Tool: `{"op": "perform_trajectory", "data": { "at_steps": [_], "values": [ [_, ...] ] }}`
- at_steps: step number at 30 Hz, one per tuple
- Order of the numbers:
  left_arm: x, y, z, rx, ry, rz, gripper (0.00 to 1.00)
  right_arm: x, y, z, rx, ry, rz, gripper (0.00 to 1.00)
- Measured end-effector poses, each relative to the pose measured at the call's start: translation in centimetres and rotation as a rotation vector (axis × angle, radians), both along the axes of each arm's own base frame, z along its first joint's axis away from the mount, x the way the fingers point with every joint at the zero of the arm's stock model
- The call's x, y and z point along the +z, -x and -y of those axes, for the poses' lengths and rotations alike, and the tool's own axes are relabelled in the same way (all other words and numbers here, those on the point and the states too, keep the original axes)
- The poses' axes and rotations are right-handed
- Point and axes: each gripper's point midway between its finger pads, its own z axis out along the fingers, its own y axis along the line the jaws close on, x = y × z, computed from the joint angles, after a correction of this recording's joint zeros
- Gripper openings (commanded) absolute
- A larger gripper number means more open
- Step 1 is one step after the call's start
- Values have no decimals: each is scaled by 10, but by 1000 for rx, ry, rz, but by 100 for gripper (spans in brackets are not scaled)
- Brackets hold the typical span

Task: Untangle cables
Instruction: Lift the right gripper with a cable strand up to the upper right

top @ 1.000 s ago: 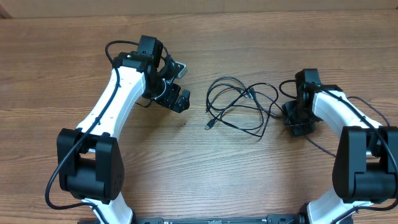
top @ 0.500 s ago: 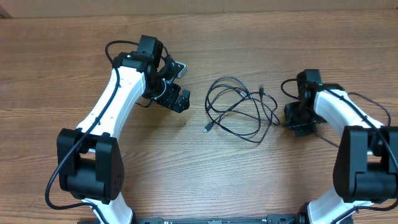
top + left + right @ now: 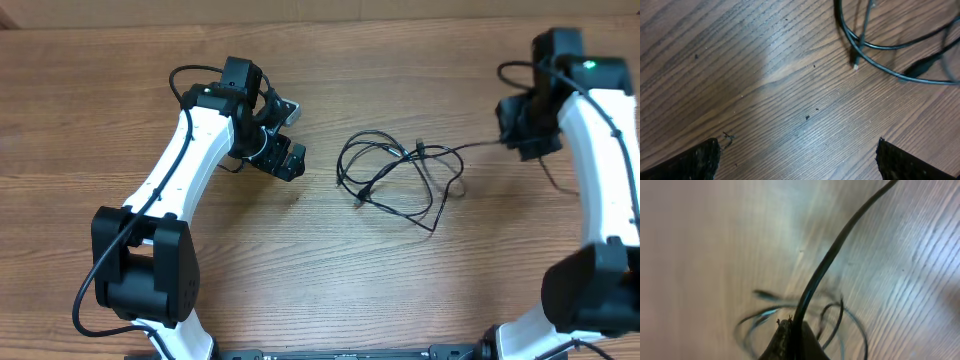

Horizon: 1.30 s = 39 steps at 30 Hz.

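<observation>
Pinched one of cables (image 3: 400, 175) taut in closed right gripper (image 3: 520, 138).
Had left gripper (image 3: 287, 152) wide open, empty; likely needed loops pinned next.

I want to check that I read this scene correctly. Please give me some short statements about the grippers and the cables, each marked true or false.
1. The right gripper is shut on a strand of the cables. True.
2. The left gripper grips a cable. False: it is open and apart from the cables.
3. Most of the cables lie on the wooden table between the two arms. True.
4. The cables are laid out separately, side by side. False: they loop over one another in one tangle.
</observation>
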Motion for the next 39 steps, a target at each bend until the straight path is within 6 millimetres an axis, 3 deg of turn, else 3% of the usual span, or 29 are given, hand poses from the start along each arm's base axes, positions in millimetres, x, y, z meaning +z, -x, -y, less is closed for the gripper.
{"op": "perform_trajectory", "data": {
  "at_steps": [8,15,19,26,32,39],
  "values": [
    [0,0,0,0,0,-1,99,123,-9,-5,58,11,328,4],
    [0,0,0,0,0,-1,100,215,14,-13,92,23,603,4],
    [0,0,0,0,0,-1,99,243,29,-21,115,2,697,4],
    [0,0,0,0,0,-1,100,270,37,-31,151,-28,806,4],
    [0,0,0,0,0,-1,99,283,31,-34,173,-33,865,4],
    [0,0,0,0,0,-1,100,335,9,-41,232,-28,1098,4]
  ]
}}
